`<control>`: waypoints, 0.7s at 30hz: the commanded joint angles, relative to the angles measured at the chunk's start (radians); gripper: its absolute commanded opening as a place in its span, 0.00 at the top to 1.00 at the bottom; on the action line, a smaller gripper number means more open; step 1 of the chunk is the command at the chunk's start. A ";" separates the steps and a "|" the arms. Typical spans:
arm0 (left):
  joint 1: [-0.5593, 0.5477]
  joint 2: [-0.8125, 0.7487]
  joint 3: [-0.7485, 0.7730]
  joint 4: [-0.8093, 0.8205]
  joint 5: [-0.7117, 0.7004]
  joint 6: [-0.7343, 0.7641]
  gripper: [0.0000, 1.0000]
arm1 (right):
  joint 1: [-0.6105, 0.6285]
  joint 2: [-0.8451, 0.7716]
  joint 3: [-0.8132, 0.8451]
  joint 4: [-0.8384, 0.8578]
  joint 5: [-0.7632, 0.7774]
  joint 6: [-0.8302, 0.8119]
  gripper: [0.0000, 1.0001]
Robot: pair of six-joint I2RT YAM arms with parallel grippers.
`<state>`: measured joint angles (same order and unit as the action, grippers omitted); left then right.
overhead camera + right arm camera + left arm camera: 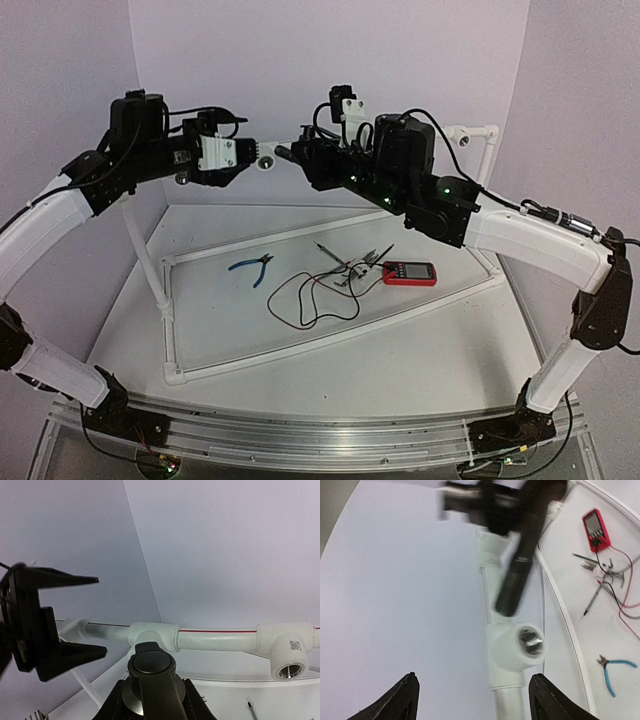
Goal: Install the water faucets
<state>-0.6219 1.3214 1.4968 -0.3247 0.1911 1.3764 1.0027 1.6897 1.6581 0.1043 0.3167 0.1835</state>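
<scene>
Presently: right tool (156, 702) was clamped on water faucet (151, 670), lower centre; left tool (473, 682) spread apart, empty, below white pipe socket (529, 641).

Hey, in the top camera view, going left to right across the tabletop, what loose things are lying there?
Blue-handled pliers → tangle of red and black wires → red multimeter.

No wording is legible; a small dark square code on the white plastic pipe tee fitting (287, 647) is too fine to read.
</scene>
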 commanded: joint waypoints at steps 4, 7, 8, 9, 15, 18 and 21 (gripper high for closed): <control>0.006 0.280 0.649 -0.665 0.026 -0.564 0.24 | 0.000 -0.055 -0.013 0.061 0.018 -0.031 1.00; 0.033 0.352 0.813 -0.743 0.060 -0.672 0.25 | -0.001 -0.061 -0.028 0.061 0.018 -0.027 1.00; 0.059 0.372 0.845 -0.744 0.068 -0.707 0.26 | 0.000 -0.062 -0.032 0.061 0.018 -0.026 1.00; 0.101 0.392 0.879 -0.739 0.079 -0.738 0.27 | 0.000 -0.062 -0.033 0.060 0.015 -0.025 1.00; 0.351 0.500 1.002 -0.707 0.176 -0.823 0.33 | 0.000 -0.071 -0.040 0.060 -0.001 -0.013 1.00; 0.392 0.493 0.966 -0.653 0.206 -0.824 0.32 | 0.000 -0.077 -0.044 0.060 -0.004 -0.003 1.00; 0.459 0.511 0.951 -0.637 0.264 -0.851 0.32 | 0.000 -0.079 -0.049 0.058 -0.006 0.007 1.00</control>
<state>-0.2086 1.8417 2.4394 -1.0029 0.3441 0.5922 1.0019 1.6731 1.6111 0.1044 0.3152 0.1716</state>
